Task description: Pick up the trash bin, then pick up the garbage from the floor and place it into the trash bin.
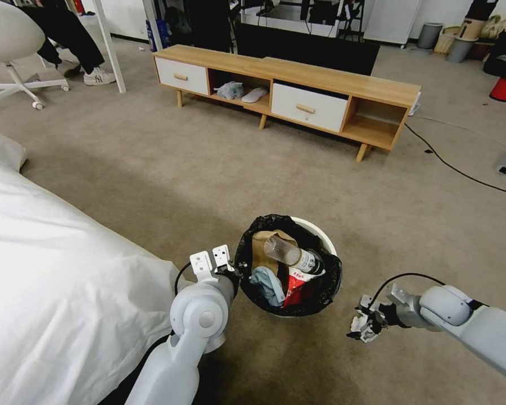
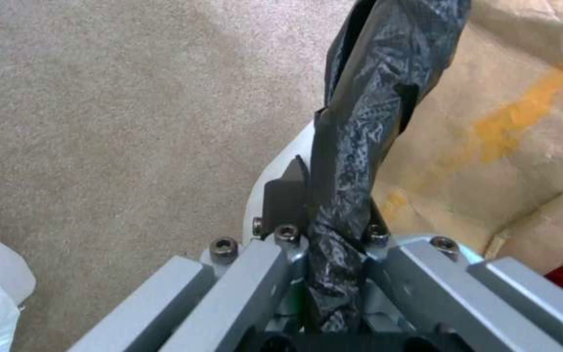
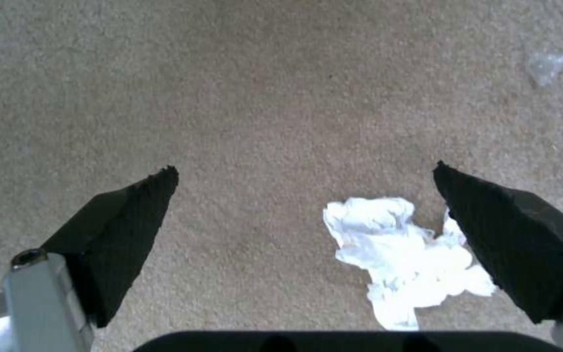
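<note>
Head camera high, looking down over carpet (image 1: 208, 169) — wrist cameras close, sharing that carpet.

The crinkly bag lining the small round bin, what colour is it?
Black, clearest in the left wrist view.

- We can see a left tool (image 1: 229, 269) fingertip; black bag film of the trash bin (image 2: 275, 166) is pinched between the fingers.
- The bin's lower contents lie buried under the bottle (image 1: 291, 256) and brown paper bag (image 1: 264, 241).
- Beside the right tool (image 3: 304, 178), the white tissue (image 3: 399, 252) is partly covered by one finger (image 3: 513, 242).
</note>
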Controlling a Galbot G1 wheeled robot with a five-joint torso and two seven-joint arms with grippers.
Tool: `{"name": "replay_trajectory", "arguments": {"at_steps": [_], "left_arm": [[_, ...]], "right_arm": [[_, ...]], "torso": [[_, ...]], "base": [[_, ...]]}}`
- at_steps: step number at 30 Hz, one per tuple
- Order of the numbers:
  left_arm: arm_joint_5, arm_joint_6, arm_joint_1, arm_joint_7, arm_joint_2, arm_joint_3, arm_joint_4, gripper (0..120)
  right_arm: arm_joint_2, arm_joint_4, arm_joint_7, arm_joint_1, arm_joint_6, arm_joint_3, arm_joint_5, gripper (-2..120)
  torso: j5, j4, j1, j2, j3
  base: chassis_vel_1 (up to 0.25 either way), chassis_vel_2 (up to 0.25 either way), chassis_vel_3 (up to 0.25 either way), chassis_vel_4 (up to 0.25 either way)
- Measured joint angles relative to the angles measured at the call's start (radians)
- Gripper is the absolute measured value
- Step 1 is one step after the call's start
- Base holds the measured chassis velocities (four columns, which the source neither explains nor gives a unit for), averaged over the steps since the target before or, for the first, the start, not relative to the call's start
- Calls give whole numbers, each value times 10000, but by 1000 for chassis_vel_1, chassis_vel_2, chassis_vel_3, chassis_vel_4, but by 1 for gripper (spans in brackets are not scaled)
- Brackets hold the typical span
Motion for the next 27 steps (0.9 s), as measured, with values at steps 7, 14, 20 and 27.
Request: {"name": "replay_trajectory", "arguments": {"at_steps": [7,14,20,27], "left_arm": [[-4,0,29,40,63,1,-13,1],[-10,0,32,51,86,32,-2,1],[-23,-2,18,51,87,40,45,1],[-6,-3,55,54,22,54,70,1]], "right_arm": [[-52,-131,24,-341,0,243,-40,100],[-4,-380,75,-698,0,484,-141,100],[17,-567,81,-1014,20,691,-288,100],[134,-879,87,-1290,91,964,-472,100]], "torso": [[0,-1,0,0,0],[0,0,-1,0,0],[1,-1,0,0,0],[0,-2,0,0,0]], "base": [[0,0,0,0],[0,0,0,0],[0,0,0,0],[0,0,0,0]]}}
